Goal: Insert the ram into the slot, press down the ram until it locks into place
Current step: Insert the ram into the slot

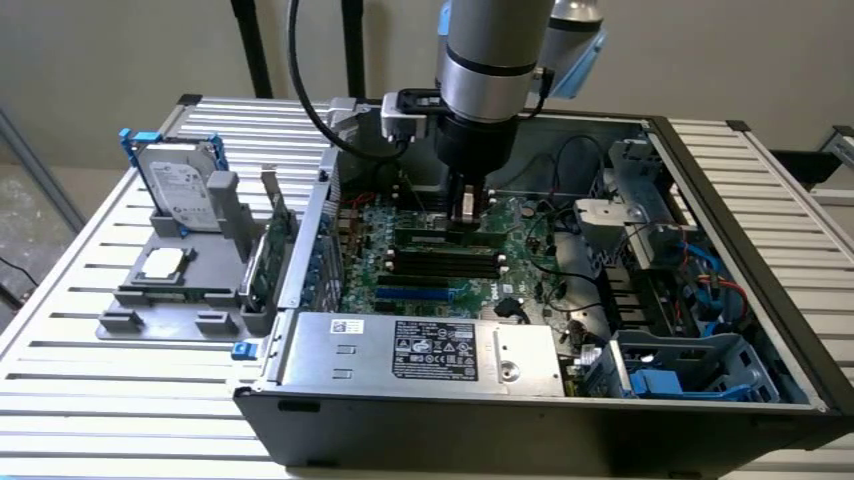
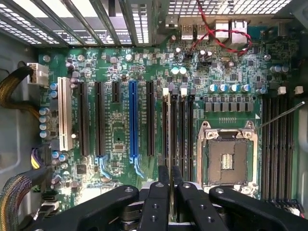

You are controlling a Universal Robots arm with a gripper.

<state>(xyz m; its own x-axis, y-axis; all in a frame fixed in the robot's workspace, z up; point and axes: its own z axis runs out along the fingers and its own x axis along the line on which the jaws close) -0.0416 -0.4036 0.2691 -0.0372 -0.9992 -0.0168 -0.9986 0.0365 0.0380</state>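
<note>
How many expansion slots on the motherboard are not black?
2: a white slot beside the braided cables, a blue slot among black slots; the gripper may hide more.

pincer [image 2: 170,174] clamped on edge-on ram [image 2: 169,132], motherboard [image 2: 118,132] beyond

You're working on a pale, slatted metal table [image 1: 94,400]. Two things sit directly on it. The open black computer case [image 1: 534,430] lies on its side across the middle and the exterior view's right. A grey holder block [image 1: 160,315] sits just beside the case, on the exterior view's left. Bare slats show around both.
</note>
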